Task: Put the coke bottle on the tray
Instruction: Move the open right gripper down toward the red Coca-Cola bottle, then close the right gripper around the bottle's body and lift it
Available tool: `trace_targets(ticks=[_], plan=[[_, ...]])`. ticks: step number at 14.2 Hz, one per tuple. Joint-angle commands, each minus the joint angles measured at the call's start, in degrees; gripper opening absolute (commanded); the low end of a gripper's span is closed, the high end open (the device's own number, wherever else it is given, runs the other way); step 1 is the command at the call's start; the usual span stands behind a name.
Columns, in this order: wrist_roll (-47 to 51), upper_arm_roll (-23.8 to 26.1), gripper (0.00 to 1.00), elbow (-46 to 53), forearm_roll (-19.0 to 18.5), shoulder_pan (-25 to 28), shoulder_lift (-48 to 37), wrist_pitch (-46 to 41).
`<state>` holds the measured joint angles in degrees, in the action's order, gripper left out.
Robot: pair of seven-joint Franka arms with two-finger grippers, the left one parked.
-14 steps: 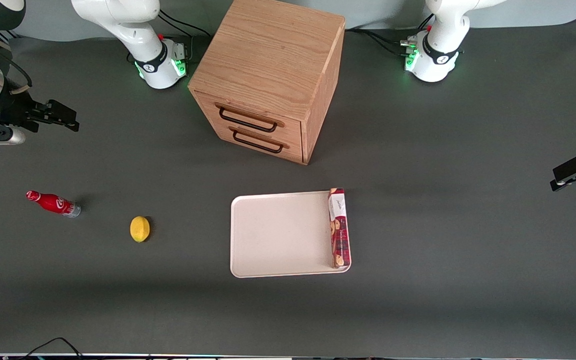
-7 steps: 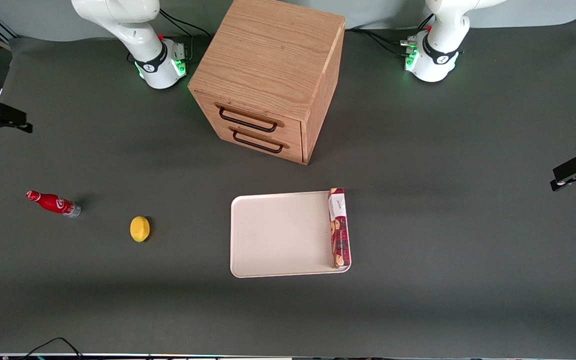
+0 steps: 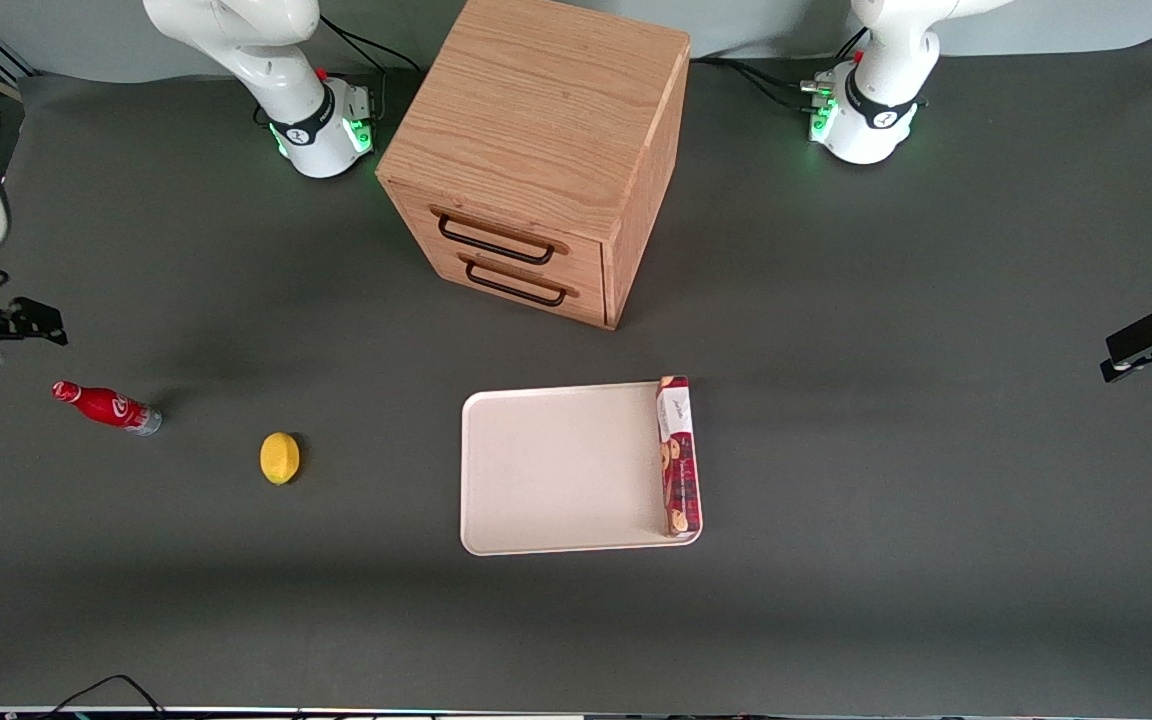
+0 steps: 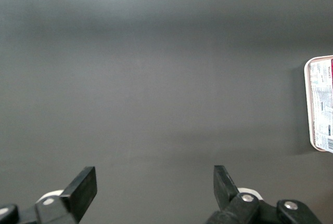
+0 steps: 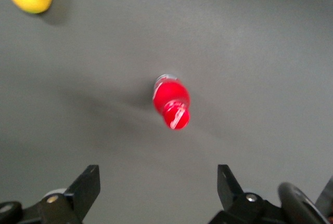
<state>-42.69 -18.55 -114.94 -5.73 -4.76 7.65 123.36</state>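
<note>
Your small red coke bottle [image 3: 106,407] with its red cap and silvery base stands on the dark grey surface [image 3: 886,450] toward the working arm's end, well apart from the flat cream-white rectangular tray [image 3: 561,470]. Your black two-finger gripper [image 5: 157,188] hangs above the bottle with its fingers [image 5: 86,185] spread wide and nothing held between them; in the right wrist view you look almost straight down on the red cap. In the front view the gripper [image 3: 31,318] shows just at the frame's edge, farther from the camera than the bottle. A yellow lemon [image 3: 280,458] lies between bottle and tray. A long red biscuit box [image 3: 678,456] rests along one edge of the tray. A wooden two-drawer cabinet [image 3: 541,150] stands farther from the camera than the tray.
</note>
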Motion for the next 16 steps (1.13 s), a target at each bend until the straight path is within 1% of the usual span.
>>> trace_targets(ticks=[1, 4, 6, 7, 8, 9, 11, 13, 14, 15, 16], plan=[[-4.4, -0.17, 1.0, -1.16, 1.5, -0.42, 3.94, 7.84], [-7.14, -0.17, 0.99, -1.25, 5.1, -0.86, 6.15, 10.93], [-7.14, -0.17, 0.93, -0.9, 6.42, -0.51, 7.03, 11.64], [-7.23, -0.17, 0.87, -1.07, 6.69, -0.51, 7.29, 12.16], [-7.41, -0.08, 0.78, -1.07, 6.69, -0.6, 7.38, 12.17], [-7.58, -0.17, 0.6, -1.16, 6.69, -0.78, 7.65, 12.08], [-8.98, -0.17, 0.31, -1.16, 6.87, -0.78, 7.91, 11.99], [-9.08, -0.08, 0.1, -1.07, 6.87, -0.6, 7.91, 11.91], [-9.08, -0.08, 0.04, -0.99, 6.87, -0.43, 7.91, 11.82], [-9.08, -0.08, 0.0, -0.9, 6.87, -0.34, 7.82, 11.73], [-8.99, 0.0, 0.0, -0.81, 6.87, -0.16, 7.48, 11.64]])
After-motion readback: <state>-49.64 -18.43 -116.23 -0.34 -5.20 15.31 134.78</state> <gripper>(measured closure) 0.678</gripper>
